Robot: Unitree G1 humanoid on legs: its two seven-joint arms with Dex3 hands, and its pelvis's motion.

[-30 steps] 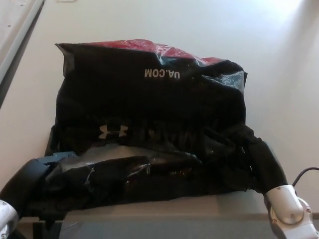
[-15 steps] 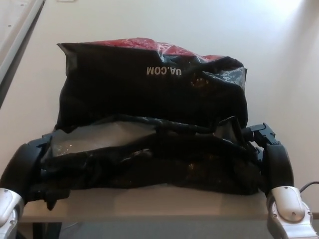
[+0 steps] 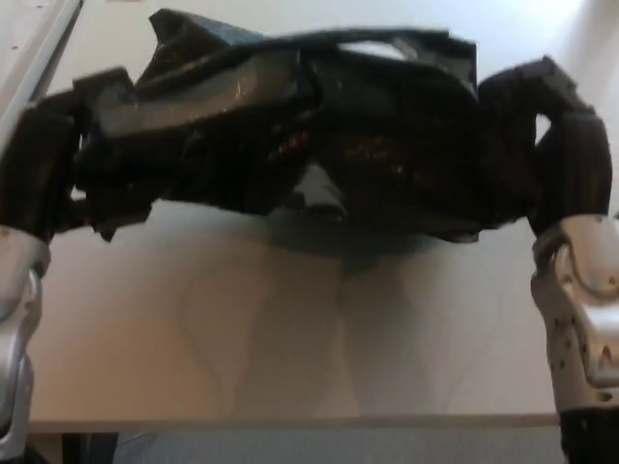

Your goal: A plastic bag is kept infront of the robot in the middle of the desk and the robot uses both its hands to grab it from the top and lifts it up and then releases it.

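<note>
My left hand (image 3: 60,145) is closed on the left end of the plastic bag (image 3: 300,126), its black fingers (image 3: 102,92) curled into the crumpled film so that plastic and hand run together in the dark. My right hand (image 3: 546,135) grips the opposite end the same way, fingers wrapped over the top edge near the upper right of the view, with a small gap of light showing between thumb and palm. Both hands sit at about the same height, well apart, and the bag is stretched between them.

The bag hangs clear of the tabletop (image 3: 290,329), bunched and creased, glossy in patches, with a pale glint along its upper edge and a small light fold poking from its underside near the middle. Its lower edge sags unevenly, lowest around the centre and right. A soft shadow lies on the tabletop directly beneath it.

Below each hand my silver-grey wrist housings come into view: the left forearm (image 3: 14,329) along the left border and the right forearm (image 3: 580,319) at the right border. The pale tabletop runs to its front edge near the bottom of the view.
</note>
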